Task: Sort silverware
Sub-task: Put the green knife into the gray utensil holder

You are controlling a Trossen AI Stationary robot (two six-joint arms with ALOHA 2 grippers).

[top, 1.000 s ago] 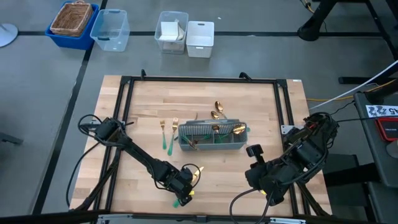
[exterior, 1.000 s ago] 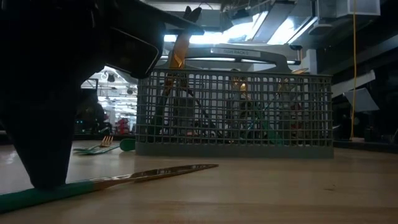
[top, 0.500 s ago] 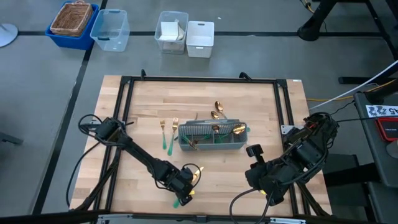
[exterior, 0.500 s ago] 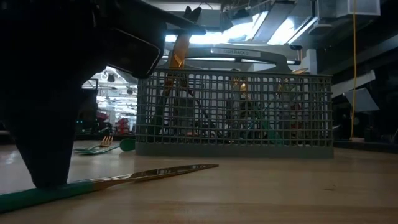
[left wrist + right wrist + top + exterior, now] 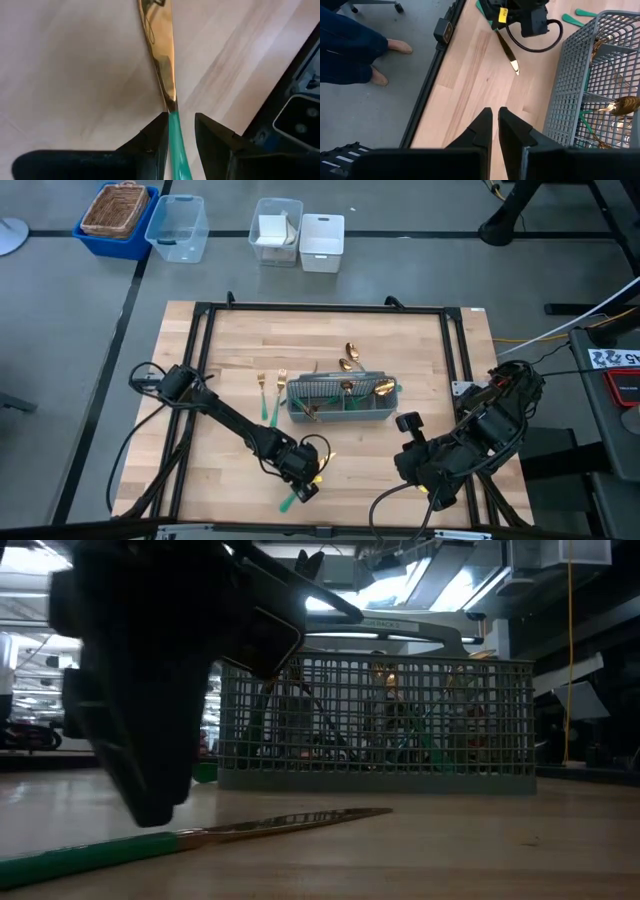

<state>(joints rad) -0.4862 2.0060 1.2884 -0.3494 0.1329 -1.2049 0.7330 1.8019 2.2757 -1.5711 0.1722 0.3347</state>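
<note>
A knife [image 5: 305, 478] with a gold blade [image 5: 159, 55] and a teal-green handle [image 5: 90, 852] lies flat on the wooden table, near its front edge. My left gripper [image 5: 176, 131] stands over it, slanting down, open, with a finger above each side of the handle. The grey mesh caddy [image 5: 342, 400] in the middle holds several pieces of silverware. Two forks [image 5: 270, 395] lie to its left and two spoons [image 5: 348, 358] behind it. My right gripper [image 5: 495, 122] hangs shut and holding nothing, high above the near right of the table. My left gripper is over the knife's teal handle [image 5: 174, 125] just behind where the blade starts, coming from above at a slant. Both fingertips hover just above the knife, touching nothing. The knife rests flat on the table.
A black frame rail [image 5: 200, 380] borders the table. Bins and a basket [image 5: 118, 215] stand on the floor beyond the far edge. A person's legs and feet [image 5: 355, 47] show beside the table in the right wrist view. Bare wood lies between knife and caddy.
My left gripper has gone a little toward the table's right edge, staying low. The knife has slid along the table with it, its blade tip swinging toward the right.
</note>
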